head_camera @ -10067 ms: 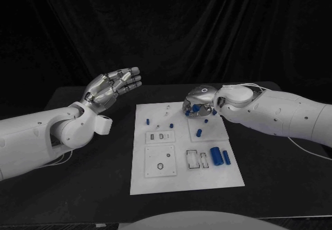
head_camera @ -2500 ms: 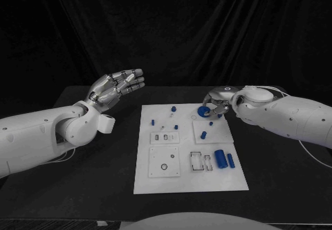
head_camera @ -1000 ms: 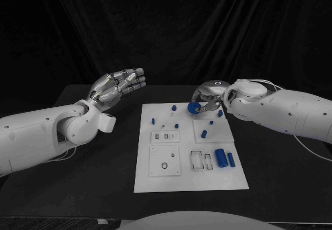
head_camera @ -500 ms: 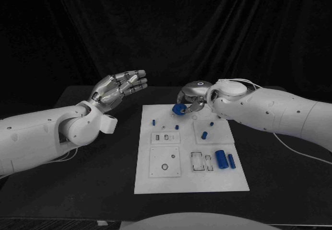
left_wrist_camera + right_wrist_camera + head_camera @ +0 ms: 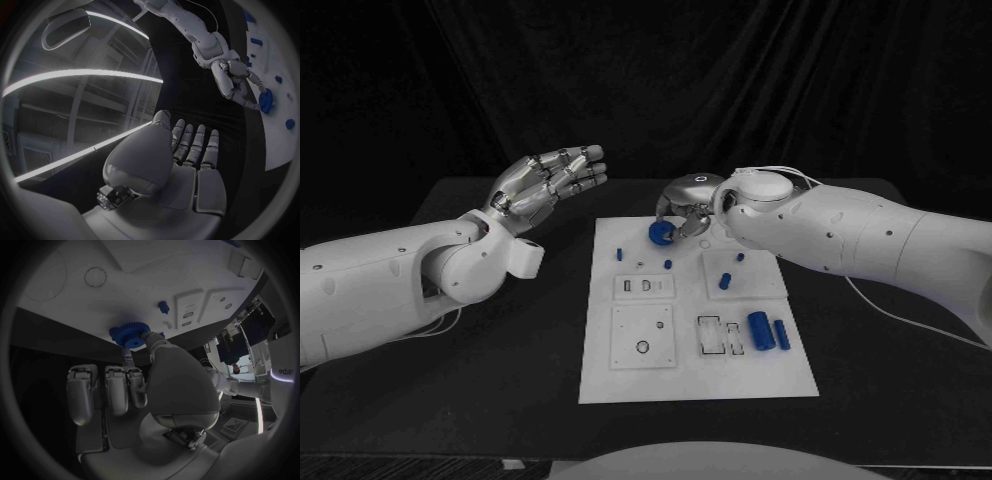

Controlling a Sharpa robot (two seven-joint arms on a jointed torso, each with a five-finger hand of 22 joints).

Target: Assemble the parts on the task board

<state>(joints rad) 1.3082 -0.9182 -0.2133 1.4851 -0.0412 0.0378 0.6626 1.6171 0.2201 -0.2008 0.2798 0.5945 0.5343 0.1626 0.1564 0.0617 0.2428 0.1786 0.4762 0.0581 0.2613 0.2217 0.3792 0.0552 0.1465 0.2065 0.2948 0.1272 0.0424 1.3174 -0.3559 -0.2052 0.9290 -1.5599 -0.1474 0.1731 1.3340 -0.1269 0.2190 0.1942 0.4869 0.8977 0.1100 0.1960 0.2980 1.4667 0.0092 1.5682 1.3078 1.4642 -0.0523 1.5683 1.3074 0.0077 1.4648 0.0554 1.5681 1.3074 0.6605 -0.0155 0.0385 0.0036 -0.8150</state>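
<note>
Head view: right hand (image 5: 687, 205) pinches blue gear (image 5: 661, 233) over far end of board (image 5: 697, 385), just above far-left pegs. Gear lies below and board-side of fingers. Left hand (image 5: 545, 182) raised, released, fingers apart, well off board's left; right hand far nearer.

Left wrist view: left hand (image 5: 181, 160) flat, holds nothing; right hand (image 5: 234, 82) with gear (image 5: 267, 100) at board edge.

Right wrist view: gear (image 5: 128, 335) at fingertips (image 5: 150, 338), flat face toward board (image 5: 144, 270). Seating likely next.
</note>
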